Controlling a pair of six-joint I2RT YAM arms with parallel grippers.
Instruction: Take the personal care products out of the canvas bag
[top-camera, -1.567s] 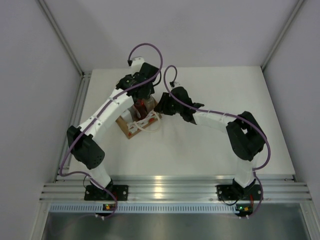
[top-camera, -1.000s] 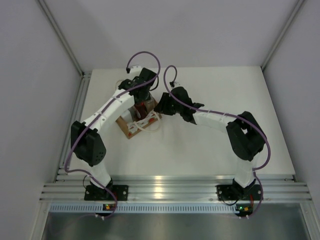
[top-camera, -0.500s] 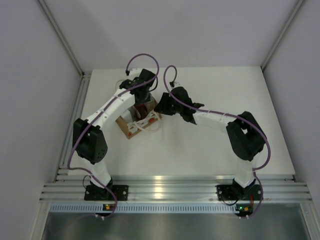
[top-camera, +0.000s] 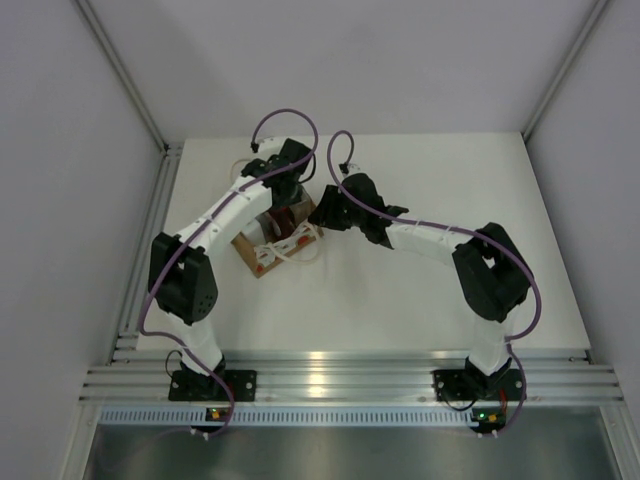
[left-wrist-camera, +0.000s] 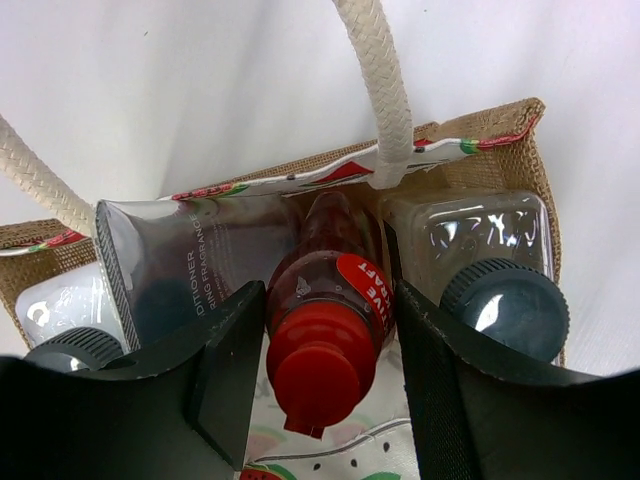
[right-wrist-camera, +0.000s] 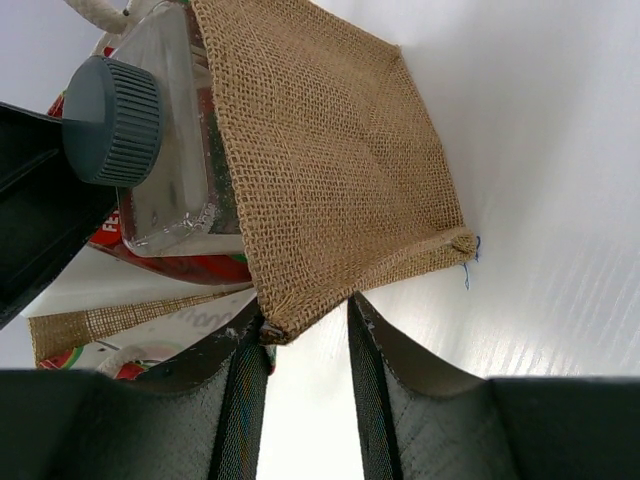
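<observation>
The canvas bag (left-wrist-camera: 480, 140) stands open under my left gripper (left-wrist-camera: 330, 375); in the top view it (top-camera: 268, 250) sits left of the table's middle. Inside it stand a red bottle with a red cap (left-wrist-camera: 325, 315), a grey flat tube (left-wrist-camera: 190, 265), and two white bottles with dark grey caps, one on the right (left-wrist-camera: 505, 305) and one on the left (left-wrist-camera: 60, 330). My left gripper is open, its fingers on either side of the red bottle's cap. My right gripper (right-wrist-camera: 305, 330) is shut on the bag's burlap corner (right-wrist-camera: 330, 200), and the right bottle (right-wrist-camera: 150, 150) shows there.
White rope handles (left-wrist-camera: 385, 90) hang outward from the bag's mouth on both sides of my left gripper. The white table (top-camera: 450, 180) ends at grey walls at the back and sides. An aluminium rail (top-camera: 340, 380) runs along the near edge.
My left arm has pushed further over the bag and its gripper has dropped towards the red bottle. The right arm and the bag have stayed put.
</observation>
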